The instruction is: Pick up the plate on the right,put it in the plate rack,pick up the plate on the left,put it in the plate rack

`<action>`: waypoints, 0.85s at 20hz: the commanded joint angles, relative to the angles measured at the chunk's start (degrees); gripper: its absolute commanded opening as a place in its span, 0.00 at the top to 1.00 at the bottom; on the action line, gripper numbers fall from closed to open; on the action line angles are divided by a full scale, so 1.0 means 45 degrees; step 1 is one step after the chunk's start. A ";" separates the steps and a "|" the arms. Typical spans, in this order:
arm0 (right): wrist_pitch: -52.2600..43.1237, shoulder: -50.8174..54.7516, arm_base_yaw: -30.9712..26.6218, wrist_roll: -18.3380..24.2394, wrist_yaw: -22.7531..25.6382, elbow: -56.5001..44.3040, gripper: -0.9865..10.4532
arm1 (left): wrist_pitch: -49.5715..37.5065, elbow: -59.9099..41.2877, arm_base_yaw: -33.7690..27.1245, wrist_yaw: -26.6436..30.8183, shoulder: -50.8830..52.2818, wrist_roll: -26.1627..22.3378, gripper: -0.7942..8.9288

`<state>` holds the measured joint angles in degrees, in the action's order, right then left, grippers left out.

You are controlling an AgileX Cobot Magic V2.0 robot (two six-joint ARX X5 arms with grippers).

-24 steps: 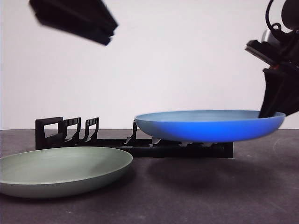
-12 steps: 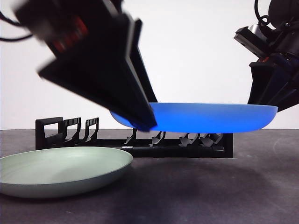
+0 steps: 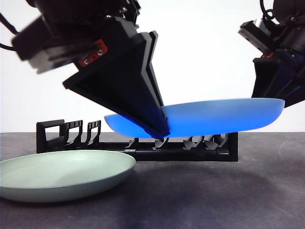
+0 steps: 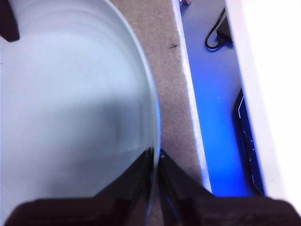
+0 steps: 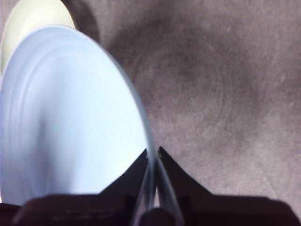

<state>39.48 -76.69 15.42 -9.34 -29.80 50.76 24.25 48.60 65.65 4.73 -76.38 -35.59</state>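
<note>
The blue plate (image 3: 219, 117) hangs nearly level in front of the black plate rack (image 3: 52, 131), its right side slightly higher. My right gripper (image 3: 269, 98) is shut on its right rim; in the right wrist view its jaws (image 5: 153, 150) pinch the edge of the plate (image 5: 66, 117). My left gripper (image 3: 159, 129) comes down from the upper left and is shut on the plate's left rim. The left wrist view shows its jaws (image 4: 155, 153) on either side of the plate's edge (image 4: 70, 108). The green plate (image 3: 62, 174) lies flat on the table at the front left.
The rack's prongs (image 3: 190, 142) stand behind the blue plate. The dark table (image 3: 214, 200) runs to the front. The green plate (image 5: 37, 14) also shows beyond the blue one in the right wrist view. A table edge and cables (image 4: 218, 33) lie past the left gripper.
My left gripper swung down from the upper left and closed on the blue plate's left rim. The plate rose a little and moved left, and its right side tipped up.
</note>
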 commanded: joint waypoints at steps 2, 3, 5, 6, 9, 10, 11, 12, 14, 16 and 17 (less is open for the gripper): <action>0.0083 0.0593 0.0000 0.0126 -0.0010 0.0000 0.91 | -0.0121 0.0000 0.0019 0.0248 0.0005 0.0612 0.93; 0.0029 0.0797 0.0000 0.0194 0.0034 0.0000 0.90 | -0.0141 0.0000 0.0136 0.0243 0.0005 0.0641 0.93; -0.0160 0.1316 -0.0010 0.0189 0.0049 0.0000 0.78 | -0.0165 0.0102 0.0418 0.0248 0.0010 0.0918 0.93; -0.0369 0.1651 -0.0034 0.0185 0.0126 0.0000 0.74 | -0.0262 0.0175 0.0510 0.0253 0.0015 0.1190 0.93; -0.1321 0.2754 -0.0146 -0.0034 0.1209 0.0000 0.75 | -0.0874 0.0437 0.0554 0.0238 0.0044 0.2463 0.93; -0.1719 0.3147 -0.0155 -0.0136 0.1802 0.0000 0.75 | -0.1107 0.0568 0.0500 0.0257 0.0053 0.2866 0.93; -0.2093 0.3526 -0.0155 -0.0214 0.2472 0.0000 0.75 | -0.1418 0.0685 0.0374 0.0257 0.0126 0.3381 0.93; -0.2419 0.3852 -0.0155 -0.0306 0.3181 0.0000 0.75 | -0.1753 0.0782 0.0199 0.0253 0.0257 0.3920 0.93; -0.2686 0.4415 -0.0155 -0.0296 0.4323 0.0000 0.75 | -0.2477 0.0806 -0.0379 0.0253 0.0709 0.5071 0.93; -0.2676 0.4711 -0.0155 -0.0287 0.5183 0.0000 0.75 | -0.2827 0.0806 -0.1355 0.0223 0.1360 0.6120 0.93; -0.2667 0.4784 -0.0155 -0.0287 0.5493 0.0000 0.75 | -0.2905 0.0806 -0.1991 0.0112 0.1744 0.6611 0.93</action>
<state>27.59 -55.09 14.74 -10.11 -5.28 50.78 11.88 52.10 57.47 5.10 -68.90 -9.65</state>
